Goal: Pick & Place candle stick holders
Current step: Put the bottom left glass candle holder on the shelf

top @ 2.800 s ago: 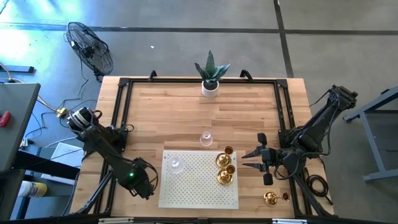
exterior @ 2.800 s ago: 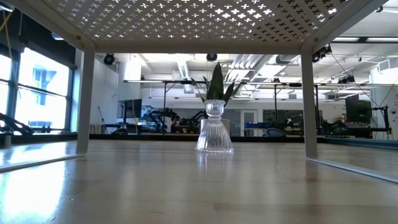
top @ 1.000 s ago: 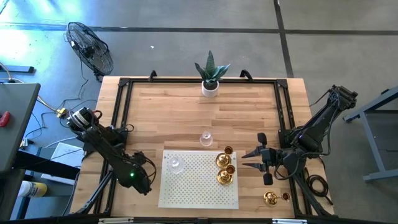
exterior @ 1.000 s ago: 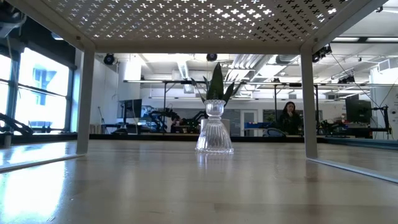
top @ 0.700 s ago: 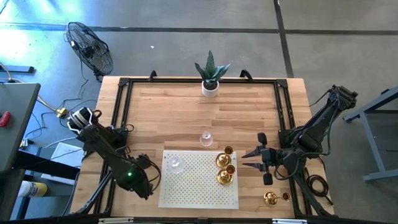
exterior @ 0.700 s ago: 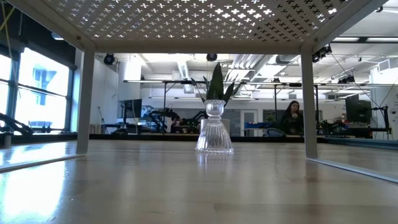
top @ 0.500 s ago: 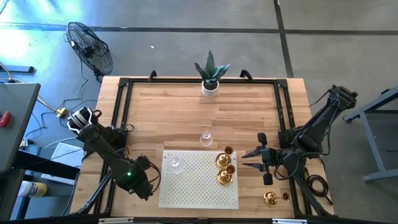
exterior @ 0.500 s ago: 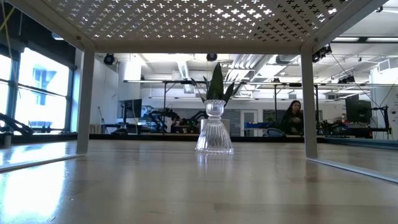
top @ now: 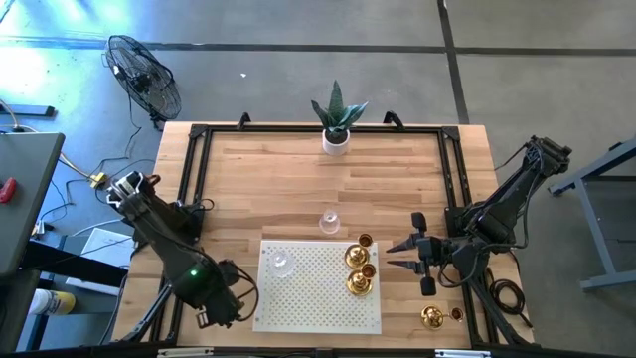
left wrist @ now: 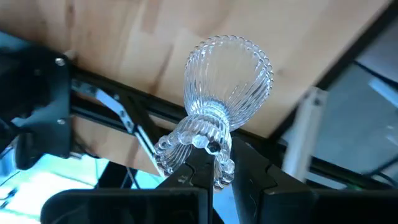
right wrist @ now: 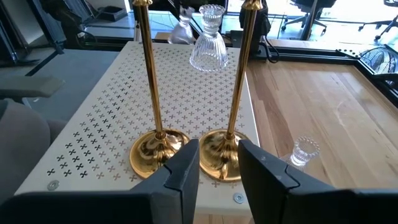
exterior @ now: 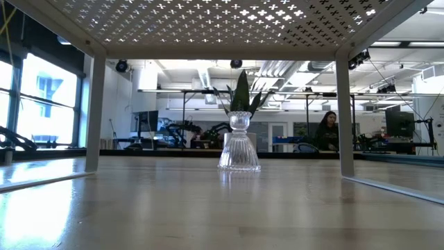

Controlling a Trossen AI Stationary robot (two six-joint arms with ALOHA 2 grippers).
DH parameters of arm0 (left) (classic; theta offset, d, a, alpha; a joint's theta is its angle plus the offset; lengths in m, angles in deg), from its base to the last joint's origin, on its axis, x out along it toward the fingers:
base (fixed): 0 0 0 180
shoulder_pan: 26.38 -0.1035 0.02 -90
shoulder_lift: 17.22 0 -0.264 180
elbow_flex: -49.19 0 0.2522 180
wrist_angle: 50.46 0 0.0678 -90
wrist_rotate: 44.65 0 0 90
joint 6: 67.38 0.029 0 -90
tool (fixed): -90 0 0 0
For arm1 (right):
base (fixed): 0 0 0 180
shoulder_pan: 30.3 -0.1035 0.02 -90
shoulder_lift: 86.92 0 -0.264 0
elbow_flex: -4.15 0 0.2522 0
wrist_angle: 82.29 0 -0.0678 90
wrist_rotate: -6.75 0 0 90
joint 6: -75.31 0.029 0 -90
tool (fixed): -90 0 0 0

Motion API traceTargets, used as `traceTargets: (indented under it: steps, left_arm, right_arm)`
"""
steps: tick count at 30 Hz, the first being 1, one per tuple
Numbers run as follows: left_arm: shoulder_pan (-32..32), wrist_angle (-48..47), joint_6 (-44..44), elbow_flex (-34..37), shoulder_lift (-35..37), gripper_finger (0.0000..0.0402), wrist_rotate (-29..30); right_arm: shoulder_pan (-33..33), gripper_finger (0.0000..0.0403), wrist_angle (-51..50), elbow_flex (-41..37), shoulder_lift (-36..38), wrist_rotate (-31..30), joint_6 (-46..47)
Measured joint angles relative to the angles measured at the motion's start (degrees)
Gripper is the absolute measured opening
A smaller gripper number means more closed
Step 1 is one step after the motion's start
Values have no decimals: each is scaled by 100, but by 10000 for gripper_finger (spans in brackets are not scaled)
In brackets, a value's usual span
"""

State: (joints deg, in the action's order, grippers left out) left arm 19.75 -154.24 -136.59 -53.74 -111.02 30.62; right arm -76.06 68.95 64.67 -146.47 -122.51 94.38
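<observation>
While pinched by left gripper (left wrist: 214,163), glass holder (left wrist: 224,93)

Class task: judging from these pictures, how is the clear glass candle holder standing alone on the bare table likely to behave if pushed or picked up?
The glass holder probably resists tipping, since its ribbed base flares wider than its top. Being smooth glass, it likely slips easily in a grip and may break if dropped.

We record one clear ribbed glass candle stick holder (left wrist: 217,106), pinched at its beaded end between the left gripper (left wrist: 219,167)'s dark fingers (left wrist: 186,177), above light wooden tabletop (left wrist: 161,43) and black frame rail (left wrist: 124,102).
</observation>
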Motion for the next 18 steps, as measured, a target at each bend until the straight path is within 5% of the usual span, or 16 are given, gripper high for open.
traceTargets:
  steps: [18]
  left_arm:
    - [1, -12, 388, -1726, 229, 25, 58]
  right_arm:
    - [0, 103, -22, -1, 0, 0, -2]
